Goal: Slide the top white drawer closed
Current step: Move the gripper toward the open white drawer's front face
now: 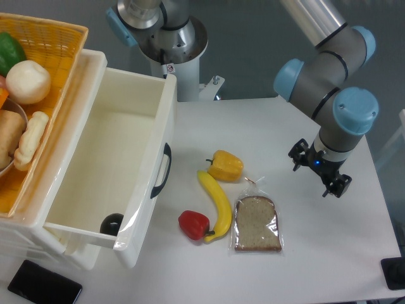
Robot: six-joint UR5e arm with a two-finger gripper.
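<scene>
The top white drawer [107,158] is pulled far out of the cabinet toward the table's middle. Its curved black handle [161,171] faces right. A small dark round object [112,223] lies in its near corner. My gripper [318,171] hangs over the right part of the table, far from the drawer and well right of the handle. It points down, and the fingers show below the wrist, spread open. Nothing shows in its grasp.
An orange wicker basket [60,38] of food sits on the cabinet top at left. A yellow pepper [226,165], banana [216,204], red pepper [193,224] and bagged bread [257,224] lie between handle and gripper. A black phone [44,288] lies front left.
</scene>
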